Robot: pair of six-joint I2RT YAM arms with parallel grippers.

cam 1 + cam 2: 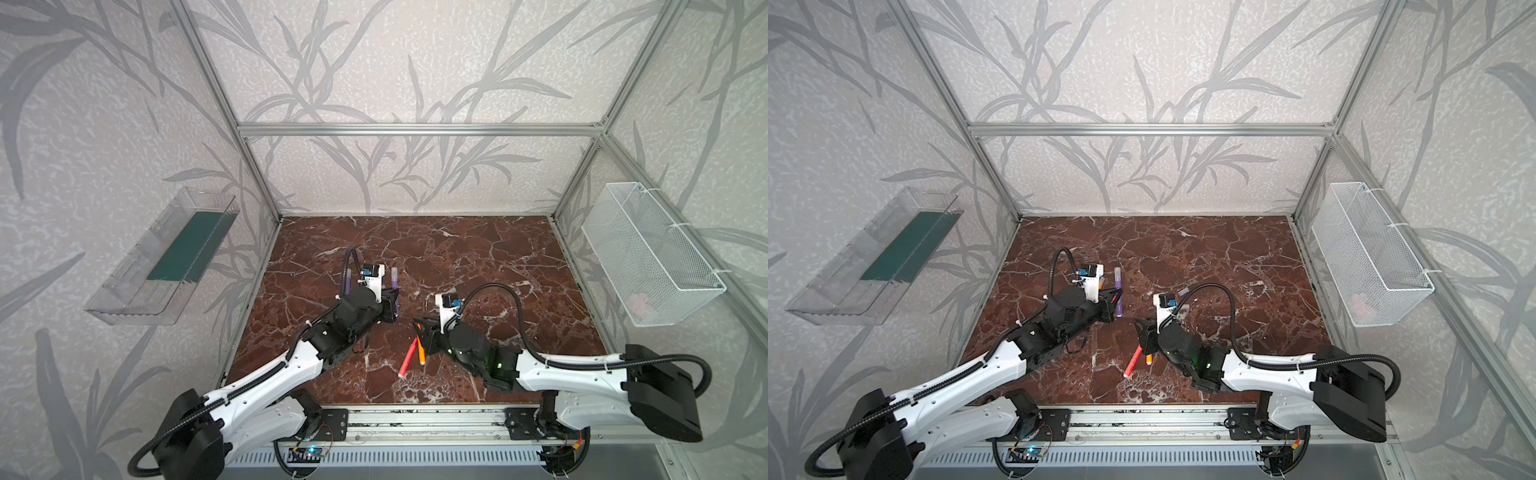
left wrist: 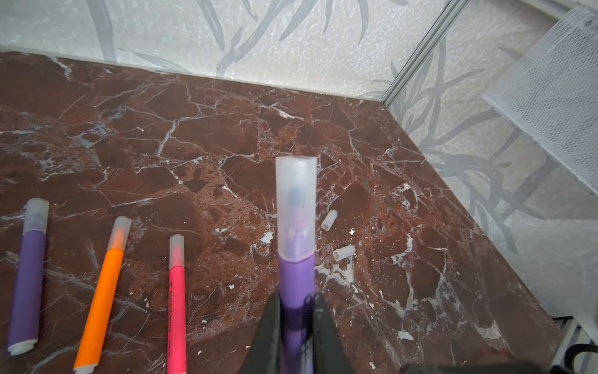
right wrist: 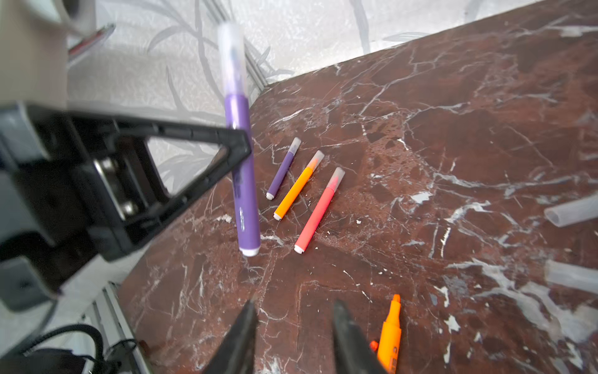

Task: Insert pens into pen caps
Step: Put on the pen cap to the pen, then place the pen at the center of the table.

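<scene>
My left gripper (image 2: 296, 307) is clamped on a capped purple pen (image 2: 296, 275). Whether its whitish end touches the marble table (image 2: 226, 145) I cannot tell. My right gripper (image 3: 295, 307) stands partly open, holding nothing.

In a top view, an uncapped orange pen (image 1: 421, 353) and an uncapped pink-red pen (image 1: 408, 358) lie at the right gripper's 6 o'clock, and the held pen is at its 11 o'clock. My left arm hides most else there.

Count: six pens. Three more capped ones lie flat: lying purple pen (image 2: 27, 281), lying orange pen (image 2: 100, 291), lying pink pen (image 2: 177, 301). Two caps lie loose: first loose cap (image 2: 329, 220), second loose cap (image 2: 344, 252).
</scene>
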